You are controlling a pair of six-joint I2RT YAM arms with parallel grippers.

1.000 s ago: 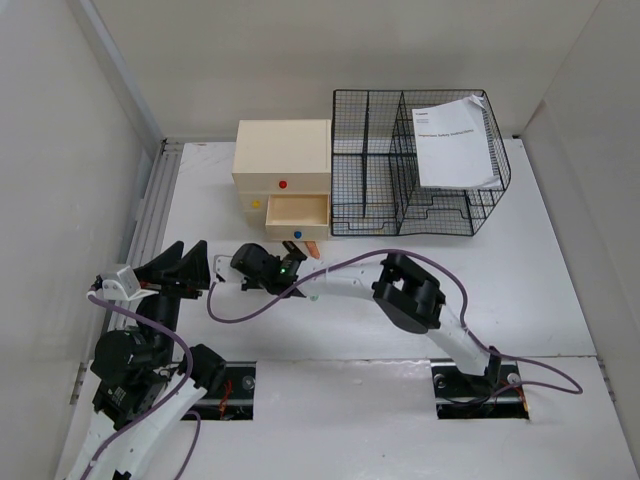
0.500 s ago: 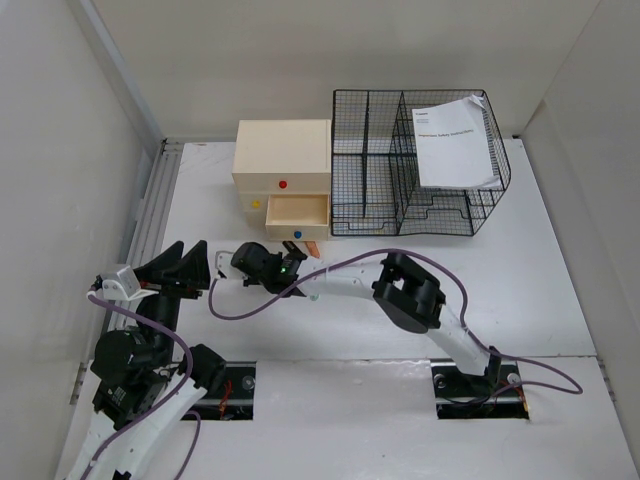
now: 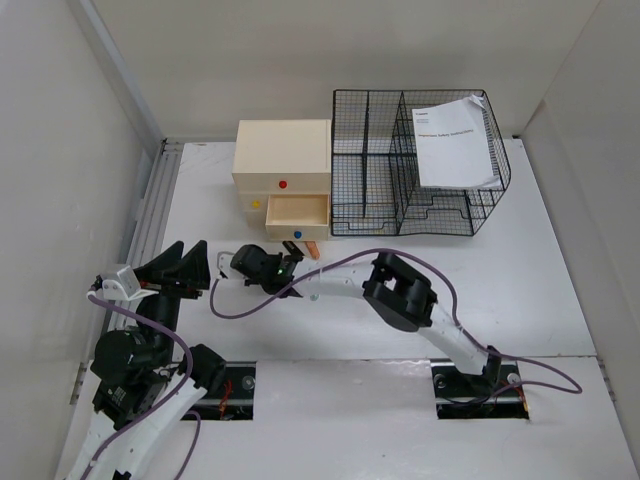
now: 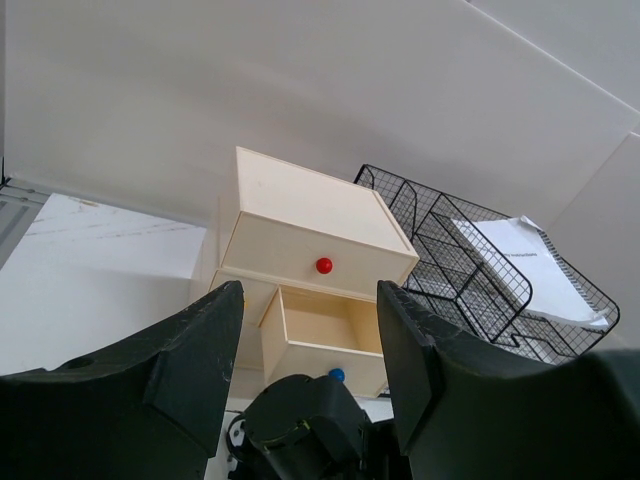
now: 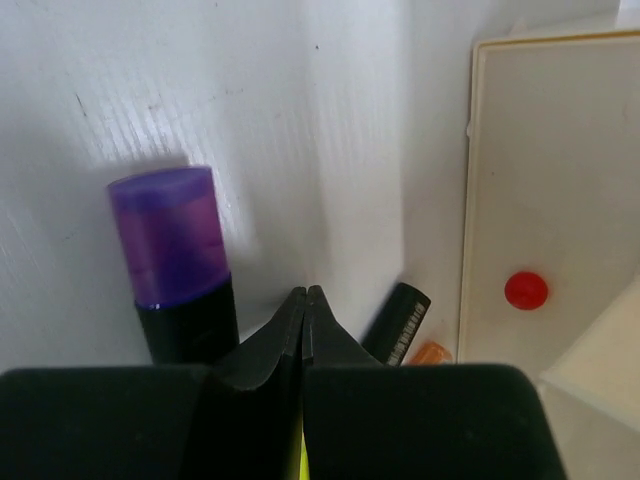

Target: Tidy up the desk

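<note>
Right arm elbow [image 3: 400, 290] edged left; right pincer [image 5: 305, 292] closed, tips meeting, seemingly empty, low on bench [image 3: 500, 270] beside purple-capped marker [image 5: 165, 235], before open drawer [image 3: 297, 212]. Left pincer [image 3: 182, 262] spread, idle. Sorting barely begun.

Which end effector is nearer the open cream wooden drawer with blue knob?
Right. The right end effector sits just in front of the open cream wooden drawer; the left end effector is farther, to its near left.

We saw bright, even overhead light, soft shadows on the desk [image 3: 540, 290], and a blurred right-wrist foreground.
</note>
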